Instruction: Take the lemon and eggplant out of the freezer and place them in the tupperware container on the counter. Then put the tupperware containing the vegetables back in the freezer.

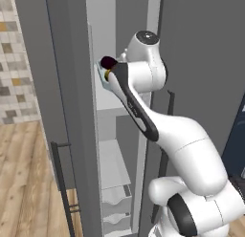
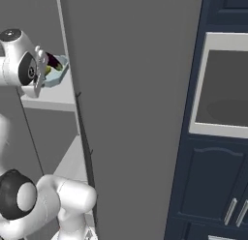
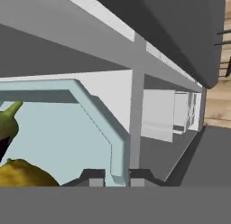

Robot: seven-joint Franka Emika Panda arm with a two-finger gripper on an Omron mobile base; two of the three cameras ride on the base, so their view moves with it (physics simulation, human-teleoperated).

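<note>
The pale blue-green tupperware container [image 1: 101, 72] [image 2: 57, 75] sits at the front of a white upper shelf [image 1: 109, 96] inside the open freezer [image 1: 125, 21]. In it lie the dark eggplant [image 1: 108, 62] [image 2: 52, 59] and the lemon [image 2: 58, 67] [image 3: 21, 174]. The eggplant's green stem [image 3: 7, 123] shows at the left of the hand view. My gripper [image 3: 116, 179] is shut on the container's near rim [image 3: 116, 144], one finger tip [image 3: 92, 178] inside the wall and the other outside. In the left base view my forearm hides the hand.
The freezer door [image 1: 52, 88] stands open to the left, its dark handle [image 1: 62, 183] low down. White drawers [image 1: 117, 198] sit below the shelves. Another dark handle [image 2: 83, 130] runs down the grey front. Navy cabinets [image 2: 213, 190] with a built-in recess [image 2: 227, 89] stand to the right.
</note>
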